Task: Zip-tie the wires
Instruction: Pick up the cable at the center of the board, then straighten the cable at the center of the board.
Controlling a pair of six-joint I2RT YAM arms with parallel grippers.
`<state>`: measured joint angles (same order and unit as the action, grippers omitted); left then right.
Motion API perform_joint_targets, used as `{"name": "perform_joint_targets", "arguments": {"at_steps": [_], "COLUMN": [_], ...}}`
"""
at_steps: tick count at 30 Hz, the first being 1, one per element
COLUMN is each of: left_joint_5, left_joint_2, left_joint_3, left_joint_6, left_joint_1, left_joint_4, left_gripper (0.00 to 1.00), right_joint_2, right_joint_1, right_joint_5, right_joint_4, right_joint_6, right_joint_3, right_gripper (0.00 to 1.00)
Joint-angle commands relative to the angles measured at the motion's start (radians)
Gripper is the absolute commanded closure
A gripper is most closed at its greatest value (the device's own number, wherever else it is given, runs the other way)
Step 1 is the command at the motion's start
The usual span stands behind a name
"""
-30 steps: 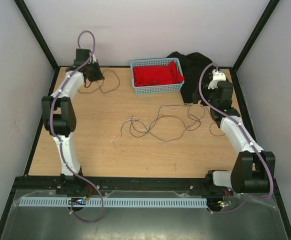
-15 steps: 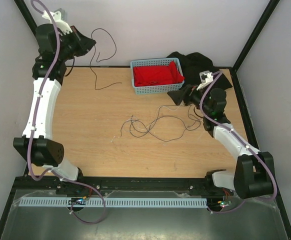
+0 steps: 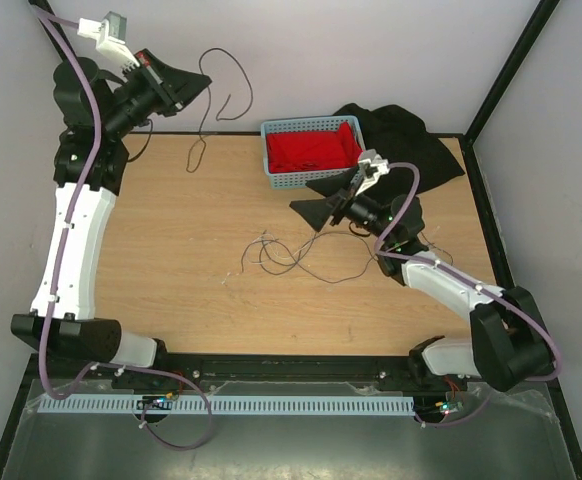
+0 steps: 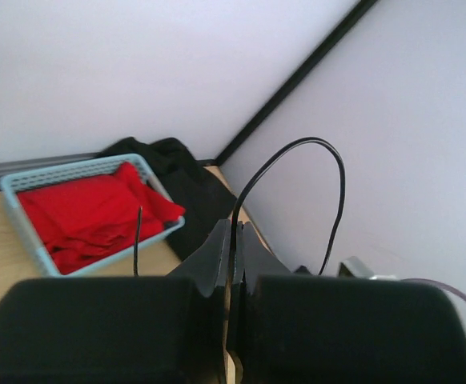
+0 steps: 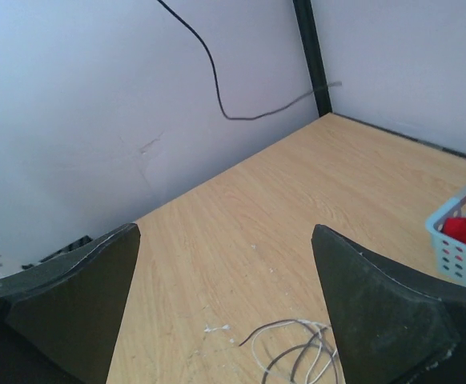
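While the left gripper point(image 3: 199, 82) hangs high over the far-left corner of the table point(image 3: 171, 290), we note its jaws pinched tight on one strand point(image 4: 297, 142). That strand arcs up from the fingertips, bends over to the right, then drops. A second tail dangles toward the wood below; we cannot tell whether it touches.

The remaining wires point(image 3: 311, 252) lie in a loose tangle at mid-table, long axis running left to right, roughly parallel to the near edge. We see the right gripper point(image 3: 306, 210) hovering above the tangle's far side, pointing left, jaws spread wide with nothing between them.

A blue basket point(image 3: 316, 178) of red cloth point(image 3: 311, 150) sits at the far edge, just behind that gripper. A black cloth point(image 3: 421, 150) fills the far-right corner. Bare wood stretches left of the tangle and along the near edge. Walls close three sides.
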<state>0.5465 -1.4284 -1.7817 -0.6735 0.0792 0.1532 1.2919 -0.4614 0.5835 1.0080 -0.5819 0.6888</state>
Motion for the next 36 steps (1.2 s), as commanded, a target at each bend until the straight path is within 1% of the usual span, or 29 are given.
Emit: {"name": "perform_joint_targets", "arguments": {"at_steps": [1, 3, 7, 9, 11, 14, 19, 24, 28, 31, 34, 36], "left_joint_5": [0.036, 0.035, 0.021, 0.007, 0.003, 0.0, 0.01, 0.041, 0.046, 0.035, 0.032, 0.032], "left_joint_2": [0.04, 0.051, 0.069, 0.077, 0.083, 0.094, 0.115, 0.135, 0.148, 0.156, 0.158, 0.157], "left_joint_3": [0.024, 0.035, 0.068, 0.088, 0.105, 0.122, 0.154, 0.187, 0.215, 0.237, 0.249, 0.249], "left_joint_6": [-0.07, -0.087, -0.118, -0.127, -0.131, -0.148, -0.201, -0.271, -0.286, -0.297, -0.31, -0.314], "left_joint_1": [0.047, 0.071, 0.131, 0.172, 0.209, 0.243, 0.273, 0.302, 0.326, 0.33, 0.332, 0.333], "left_joint_4": [-0.081, -0.094, -0.128, -0.15, -0.167, -0.19, -0.244, -0.307, -0.327, -0.338, -0.351, -0.357], "left_gripper": [1.0, 1.0, 1.0, 1.0, 1.0, 1.0, 1.0, 1.0, 1.0, 1.0, 1.0, 1.0], "right_joint_2": [0.015, 0.038, 0.105, 0.137, 0.178, 0.22, 0.294, 0.367, 0.409, 0.421, 0.435, 0.445], "right_joint_1": [-0.087, -0.121, -0.196, -0.242, -0.274, -0.278, -0.279, -0.281, -0.284, -0.291, -0.298, -0.298], "right_joint_5": [-0.057, -0.069, -0.045, -0.041, -0.079, -0.118, -0.112, -0.135, -0.145, -0.147, -0.142, -0.135], "right_joint_4": [0.183, 0.234, 0.342, 0.366, 0.351, 0.337, 0.352, 0.406, 0.466, 0.477, 0.477, 0.473], "right_joint_6": [0.223, 0.287, 0.399, 0.474, 0.523, 0.538, 0.561, 0.56, 0.563, 0.565, 0.57, 0.566], "right_joint_3": [-0.033, -0.043, -0.035, -0.021, 0.003, 0.03, 0.058, 0.092, 0.109, 0.128, 0.142, 0.149], "right_gripper": [0.01, 0.01, 0.01, 0.01, 0.01, 0.01, 0.01, 0.0, 0.01, 0.01, 0.02, 0.06]}}
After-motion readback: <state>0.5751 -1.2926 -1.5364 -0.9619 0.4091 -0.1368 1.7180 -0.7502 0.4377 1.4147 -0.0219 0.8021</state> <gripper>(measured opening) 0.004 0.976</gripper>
